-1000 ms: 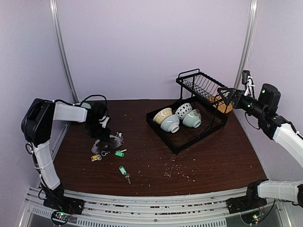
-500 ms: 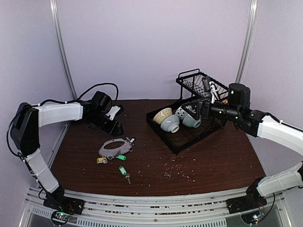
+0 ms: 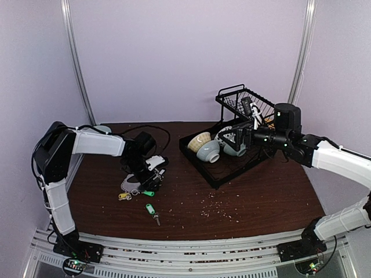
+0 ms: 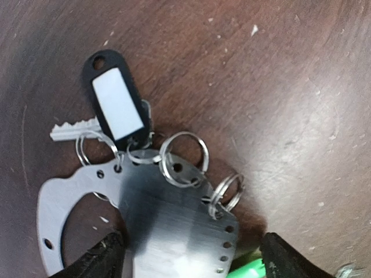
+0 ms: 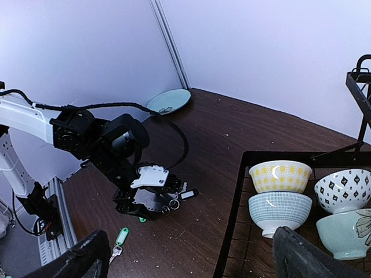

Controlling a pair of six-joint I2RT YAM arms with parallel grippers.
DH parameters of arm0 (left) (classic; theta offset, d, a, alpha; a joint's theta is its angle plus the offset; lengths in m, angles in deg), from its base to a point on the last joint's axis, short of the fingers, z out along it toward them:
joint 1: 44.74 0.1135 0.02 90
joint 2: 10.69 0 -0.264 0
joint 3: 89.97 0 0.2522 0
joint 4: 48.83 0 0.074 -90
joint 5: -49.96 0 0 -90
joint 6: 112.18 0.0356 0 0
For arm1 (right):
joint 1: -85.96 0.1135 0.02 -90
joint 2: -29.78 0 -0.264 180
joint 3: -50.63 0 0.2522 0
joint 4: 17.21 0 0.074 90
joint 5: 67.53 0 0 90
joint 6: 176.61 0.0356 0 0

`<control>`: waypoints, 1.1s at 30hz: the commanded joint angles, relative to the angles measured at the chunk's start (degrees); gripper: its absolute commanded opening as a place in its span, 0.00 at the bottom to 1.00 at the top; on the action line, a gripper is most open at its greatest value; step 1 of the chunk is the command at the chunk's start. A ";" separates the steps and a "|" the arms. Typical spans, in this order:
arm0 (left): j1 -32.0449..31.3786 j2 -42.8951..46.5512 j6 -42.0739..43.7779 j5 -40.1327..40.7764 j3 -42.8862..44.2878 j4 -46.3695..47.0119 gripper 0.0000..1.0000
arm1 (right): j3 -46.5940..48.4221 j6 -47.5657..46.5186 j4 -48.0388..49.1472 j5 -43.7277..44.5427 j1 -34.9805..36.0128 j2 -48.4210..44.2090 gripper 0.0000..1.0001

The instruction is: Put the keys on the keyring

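Left of centre on the desk (image 3: 261, 197), open left jaws straddle the keyring (image 4: 168, 214)

We see the left jaws spread wide, pointing down over the keyring, a flat silver loop pierced with holes; in the wrist view its broad band lies between the two fingertips (image 4: 101, 258) at the bottom edge, running upper left to lower right. A black-tagged key (image 4: 116, 101) appears already hung on it by a small split ring. Just below it in the overhead view lie a green key (image 3: 148, 193), a yellow key (image 3: 120, 196) and a second green key (image 3: 151, 209). Over the dish rack (image 3: 232, 168), well apart, the right jaws stand wide and empty, so we judge the left arm (image 3: 98, 142) the nearer
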 commanded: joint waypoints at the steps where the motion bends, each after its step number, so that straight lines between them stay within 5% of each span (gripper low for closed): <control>1: -0.60 -3.58 1.38 5.56 2.41 -1.57 0.81 | 1.53 -1.06 -0.32 0.85 0.36 -0.13 1.00; 8: -0.64 -4.86 0.86 5.80 3.75 -2.97 0.57 | 1.68 -2.13 -0.49 1.63 0.41 -0.29 1.00; 12: -0.62 -5.27 0.71 8.61 3.74 -3.74 0.56 | 1.91 -2.30 -0.41 1.52 0.41 -0.38 1.00; 18: -0.60 -5.04 0.94 7.97 3.74 -7.23 0.67 | 1.99 -2.38 -0.50 1.54 0.41 -0.65 1.00; 25: -0.68 -4.03 2.11 6.43 1.56 -6.43 0.43 | 2.06 -2.48 -0.51 2.04 0.42 -0.57 1.00; 33: -0.66 2.90 -2.77 11.75 2.31 2.11 0.36 | 2.20 -1.55 -0.52 2.19 0.50 -1.05 1.00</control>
